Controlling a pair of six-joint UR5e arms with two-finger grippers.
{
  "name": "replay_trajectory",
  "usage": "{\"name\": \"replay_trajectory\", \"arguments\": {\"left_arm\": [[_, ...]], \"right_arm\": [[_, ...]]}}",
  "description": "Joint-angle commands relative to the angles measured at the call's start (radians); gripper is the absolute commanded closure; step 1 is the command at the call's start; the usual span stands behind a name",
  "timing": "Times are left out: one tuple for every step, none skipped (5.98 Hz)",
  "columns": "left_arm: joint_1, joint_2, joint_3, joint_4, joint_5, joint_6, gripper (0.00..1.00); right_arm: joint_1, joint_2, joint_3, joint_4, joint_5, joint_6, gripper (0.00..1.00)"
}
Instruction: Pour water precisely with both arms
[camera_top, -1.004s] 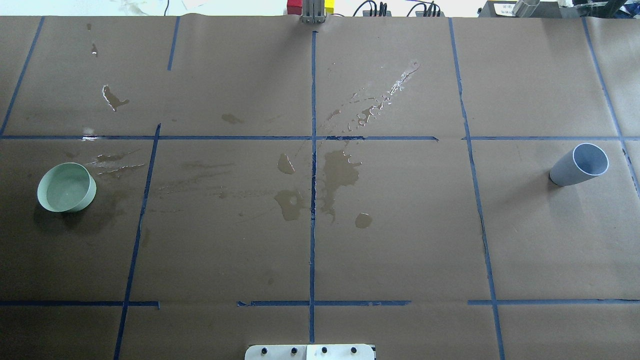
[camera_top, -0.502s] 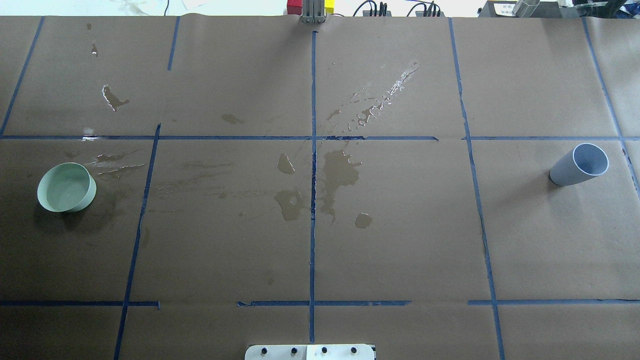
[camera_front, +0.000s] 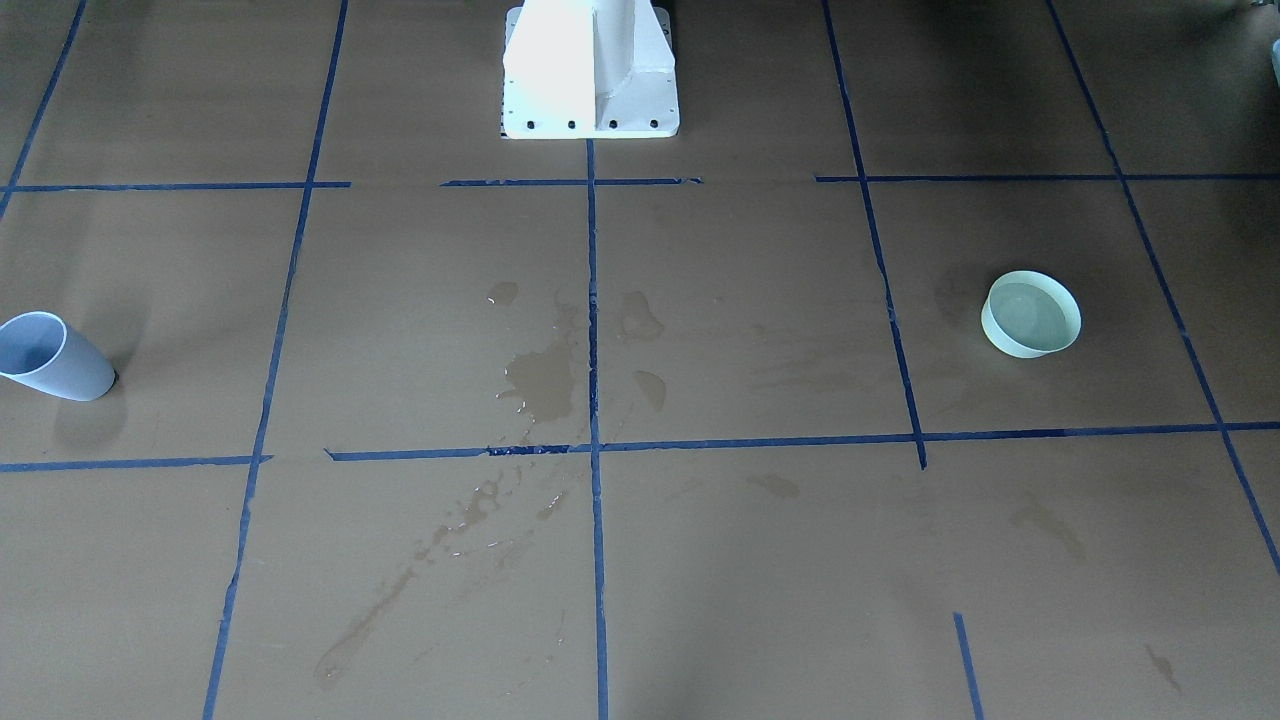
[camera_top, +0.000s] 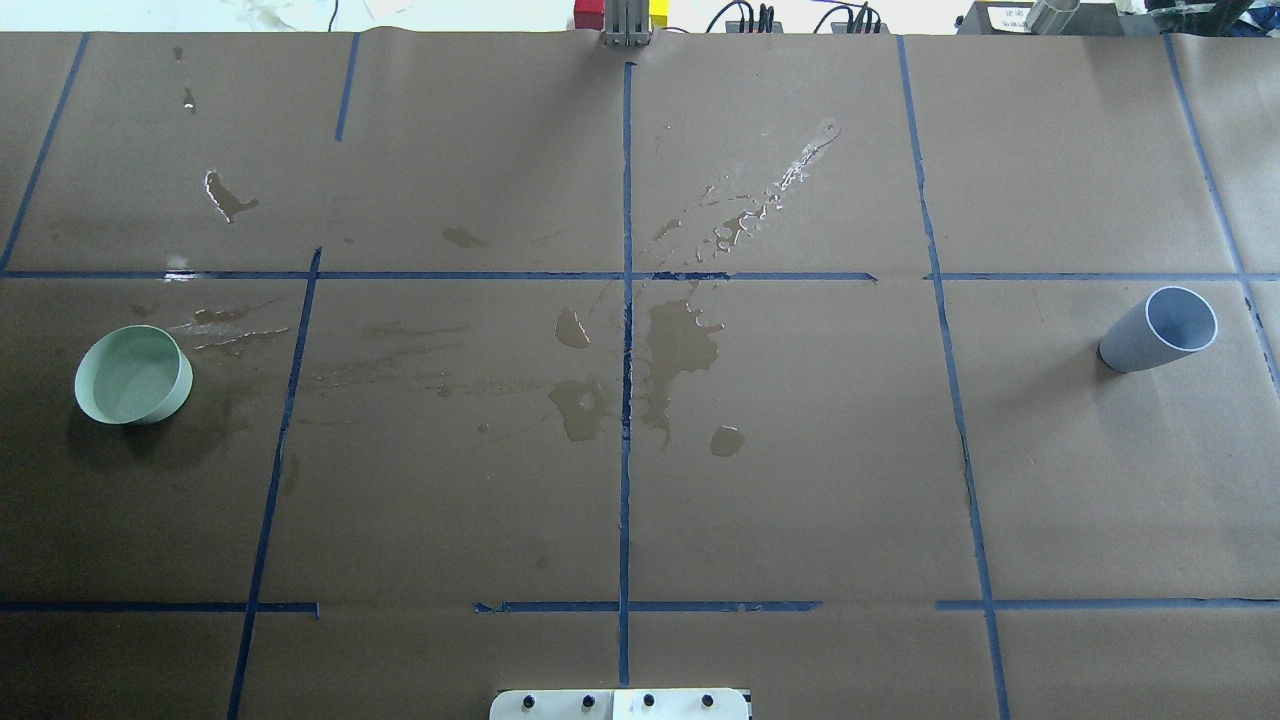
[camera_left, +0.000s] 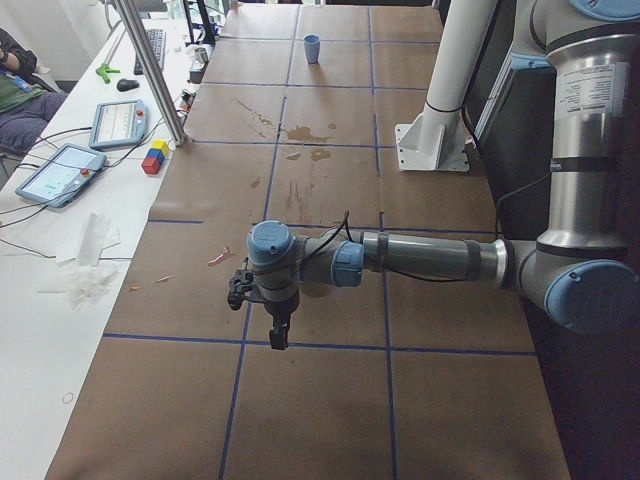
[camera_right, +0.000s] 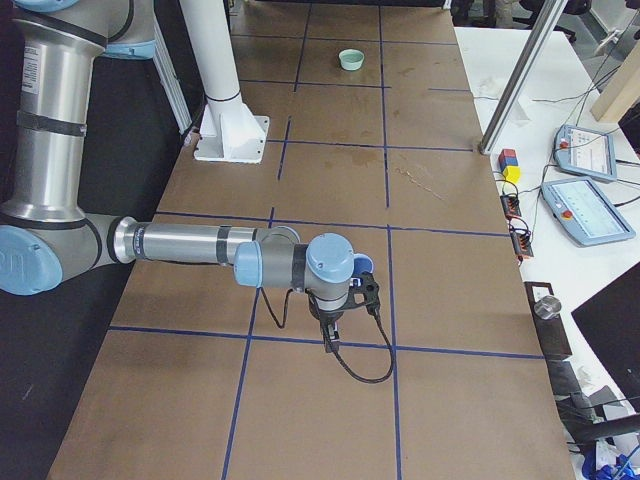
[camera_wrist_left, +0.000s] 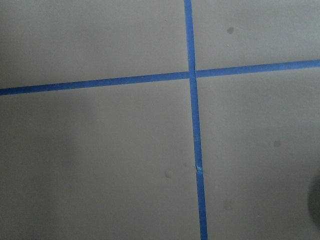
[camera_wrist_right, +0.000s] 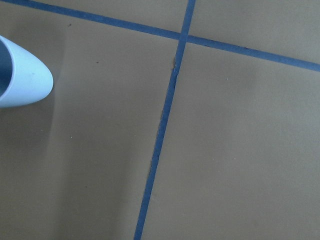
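Though apart from the jaws, water (camera_front: 1030, 312) in green bowl (camera_front: 1020, 349).

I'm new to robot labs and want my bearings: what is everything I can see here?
bowl: one, pale green, robot's left end of table; seems to hold water.
cup: one, pale blue-grey, standing at robot's right end.
wet patches: several, dark or shiny, table's middle.
tape lines: many, blue, grid on brown paper.
pedestal: one, white, robot's edge of table.
blocks: small cluster, red, yellow, blue, side bench.
touch pads: two, grey-blue, side bench.
person: one, partly seen, beside bench.
left arm: silver, blue caps, low over left end; left pincer black, open or shut unclear.
right arm: same colours, low by cup; right pincer black, likewise unclear.
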Motion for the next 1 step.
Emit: {"name": "replay_trajectory", "arguments": {"left_arm": [[0.002, 0.011, -0.002, 0.001, 0.000, 0.000, 0.00]], "right_arm": [[-0.014, 0.000, -0.013, 0.002, -0.001, 0.000, 0.00]]}}
